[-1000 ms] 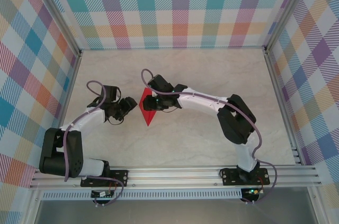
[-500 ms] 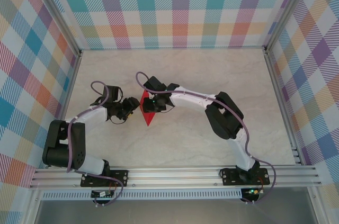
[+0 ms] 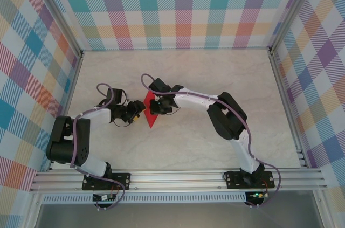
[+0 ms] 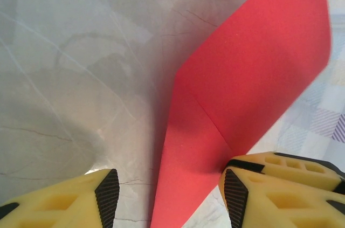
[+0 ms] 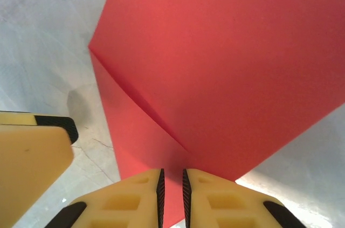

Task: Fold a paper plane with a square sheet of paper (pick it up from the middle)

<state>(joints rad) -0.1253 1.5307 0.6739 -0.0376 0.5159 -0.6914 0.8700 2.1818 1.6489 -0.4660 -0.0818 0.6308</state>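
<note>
Your sheet of paper lies a little left of the middle of the table, with both grippers meeting at it.

The right gripper has its fingers almost together, and the near edge of the red sheet sits in the thin slot between them, so it is clamped on the paper. The left gripper has its jaws apart. The narrow lower part of the sheet passes between them, close against the right-hand finger and well apart from the other one.

In the wrist views you see a fold line running from a side corner of the sheet toward the fingers. The wide flap beyond it looks raised off the table, and it throws a shadow on the marble.

Around the paper you have open room. The table is bare toward the back wall and toward the right wall, and also between the sheet and the rail at the near edge.

The tight place is at the sheet itself. The two grippers stand just beside each other there, and in the right wrist view a finger of the left gripper stands close to the left edge of the paper. The elbow of the left arm is near the left wall.
</note>
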